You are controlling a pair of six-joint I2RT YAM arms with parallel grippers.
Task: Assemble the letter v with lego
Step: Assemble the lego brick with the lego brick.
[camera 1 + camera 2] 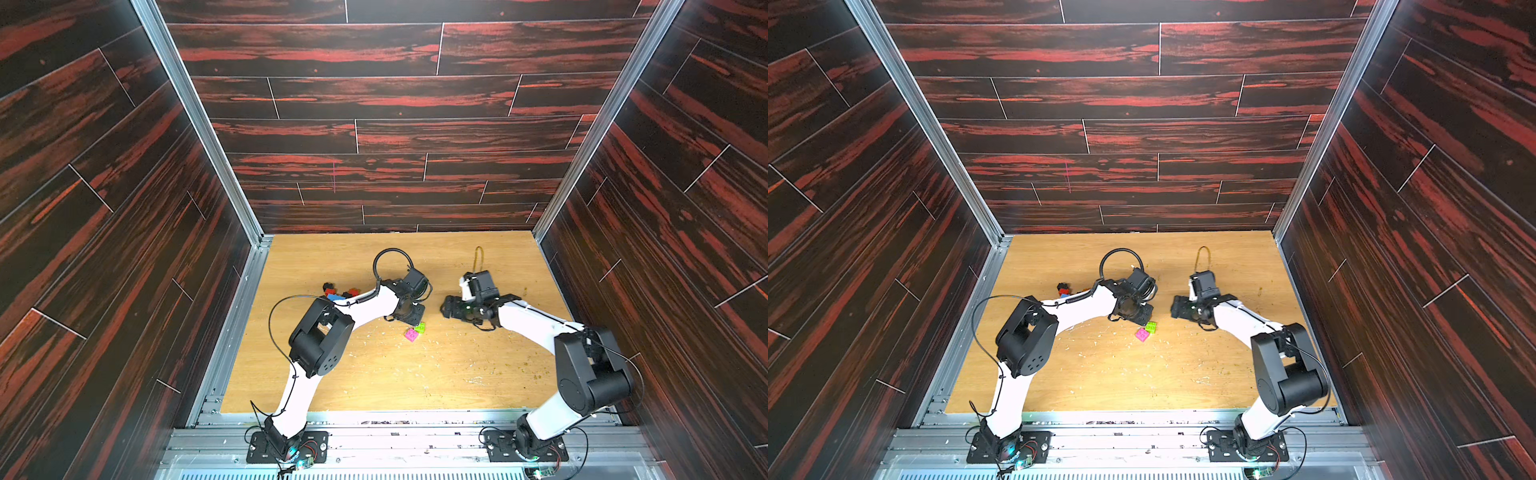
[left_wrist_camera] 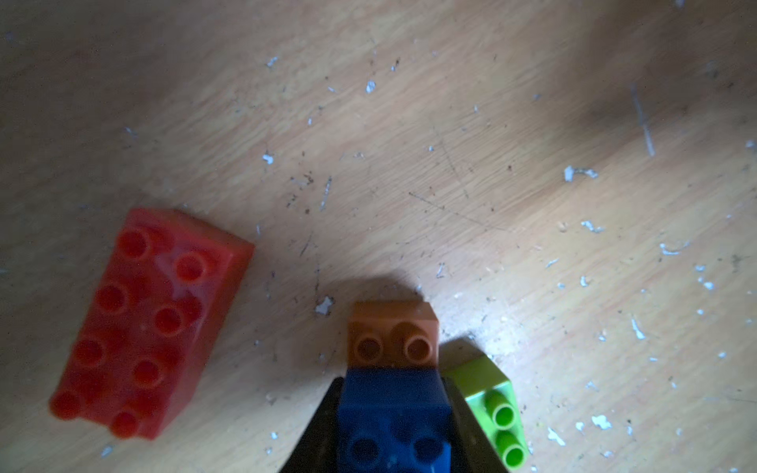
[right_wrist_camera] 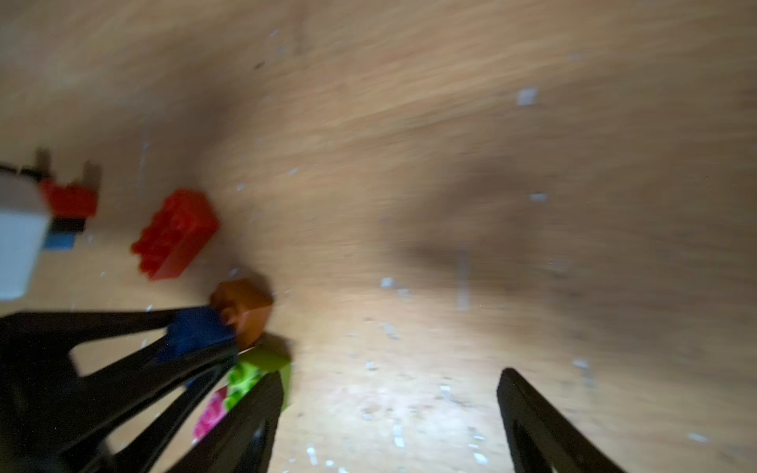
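So, left gripper pinches a square studded blue brick touching an orange brick, beside a lime brick on the scuffed wooden table; right gripper is spread wide.

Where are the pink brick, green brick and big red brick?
pink brick (image 1: 411,334): in a top view, studded top.
green brick (image 2: 489,399): left wrist view, its middle.
big red brick (image 2: 147,323): left wrist view, studded top.

A lab robot cell is shown. A scuffed wooden table is boxed in by dark wood-print panels set in aluminium rails. A left arm and a right arm are bolted to a slotted metal base.
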